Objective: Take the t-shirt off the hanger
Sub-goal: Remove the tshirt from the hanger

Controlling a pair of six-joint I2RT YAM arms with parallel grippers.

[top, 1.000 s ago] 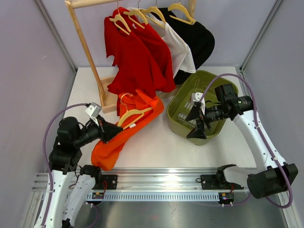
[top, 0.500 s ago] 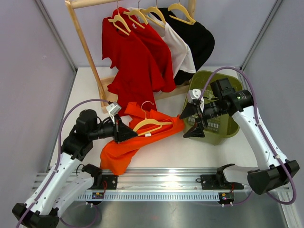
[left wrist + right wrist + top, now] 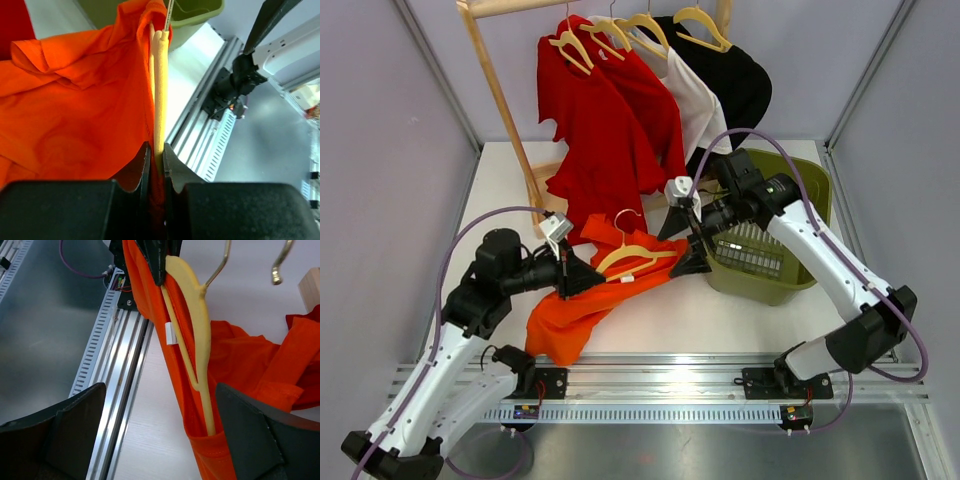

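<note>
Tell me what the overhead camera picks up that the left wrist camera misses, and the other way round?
Only overhead: the wooden rack with red shirts, a white shirt and a black shirt hanging. Only the left wrist: a close look at the left jaws shut on the end of the hanger. Both: the orange t-shirt, that hanger and the green basket.

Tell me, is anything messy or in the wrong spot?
Yes. The orange shirt is held up over the table, not hanging on the rack like the other shirts. Its hanger is partly out of it, pinched in the left gripper.
</note>
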